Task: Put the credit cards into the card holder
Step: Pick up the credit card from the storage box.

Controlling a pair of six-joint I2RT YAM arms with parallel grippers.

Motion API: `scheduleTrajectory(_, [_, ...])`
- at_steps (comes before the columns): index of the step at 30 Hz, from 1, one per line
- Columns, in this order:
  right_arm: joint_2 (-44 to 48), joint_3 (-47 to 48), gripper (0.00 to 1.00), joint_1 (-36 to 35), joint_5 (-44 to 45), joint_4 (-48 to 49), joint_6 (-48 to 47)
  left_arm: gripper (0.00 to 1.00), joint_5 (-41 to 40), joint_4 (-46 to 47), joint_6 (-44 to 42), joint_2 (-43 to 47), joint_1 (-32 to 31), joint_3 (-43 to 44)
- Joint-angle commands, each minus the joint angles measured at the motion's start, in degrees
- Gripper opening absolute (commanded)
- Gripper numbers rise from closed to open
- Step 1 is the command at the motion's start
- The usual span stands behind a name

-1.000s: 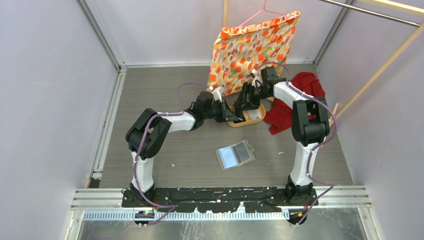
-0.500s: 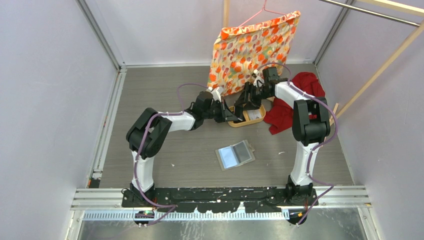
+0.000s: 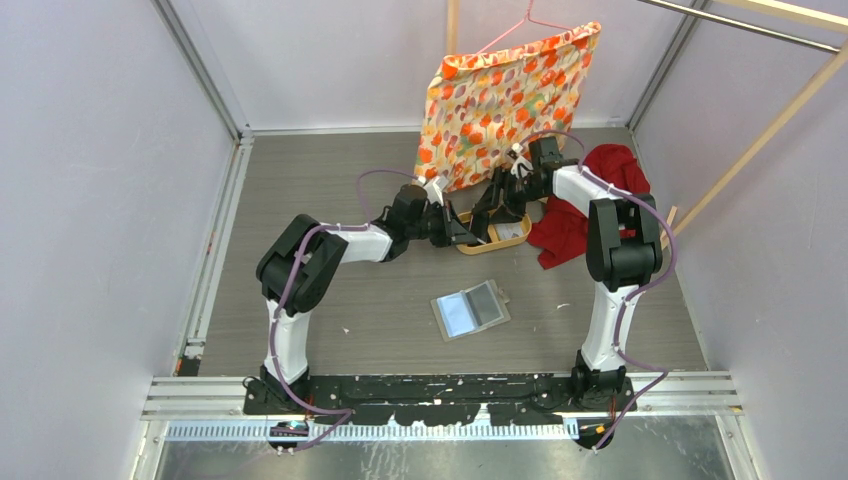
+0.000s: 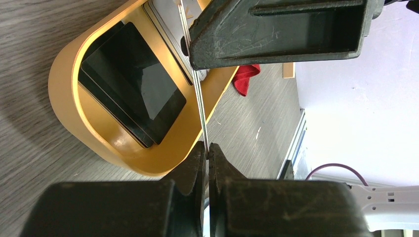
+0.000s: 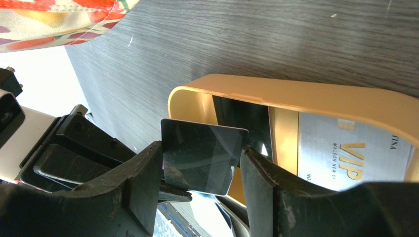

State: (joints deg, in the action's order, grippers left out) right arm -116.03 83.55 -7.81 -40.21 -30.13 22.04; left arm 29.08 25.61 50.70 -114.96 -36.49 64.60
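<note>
Progress: early, from what shows. No card that I can make out in the card holder point(image 3: 470, 310) yet. It lies opened flat on the worktop point(image 3: 380, 290), near side, well apart from both arms. Left half is pale, right half grey.

Left pincer point(image 4: 206, 148): fingers closed together on the lower edge of one black card point(image 5: 205, 165), held upright above the tray point(image 5: 316, 96).

Card: thin, glossy, rounded corners, edge-on in the left wrist view.

Right pincer point(image 5: 200, 148): fingers at card width, pressing its two side edges, so both arms grip it. Looks like a handover or regrip.

Left to do: carry this card to the holder and slot it. Then the rest: black cards point(image 4: 133, 79) and a silver VIP card point(image 5: 346, 153) lie in the tray.
</note>
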Motion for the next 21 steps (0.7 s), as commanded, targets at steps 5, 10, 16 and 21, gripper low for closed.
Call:
scheduleTrajectory(5, [0.1,0.2,0.62,1.3,1.1,2.3,-0.5,0.0,3.2,3.1,0.8,-0.3,0.5,0.3])
scheduleTrajectory(10, [0.1,0.2,0.63,1.7,1.3,2.2,-0.5,0.0,3.5,3.2,1.1,-0.5,0.5,0.3])
scheduleTrajectory(16, [0.2,0.2,0.63,2.5,1.7,2.1,-0.5,0.0,3.7,3.2,1.3,-0.6,0.5,0.3])
scheduleTrajectory(21, [0.4,0.1,0.63,3.2,2.1,2.3,-0.2,0.0,4.1,3.3,1.5,-0.8,0.5,0.3])
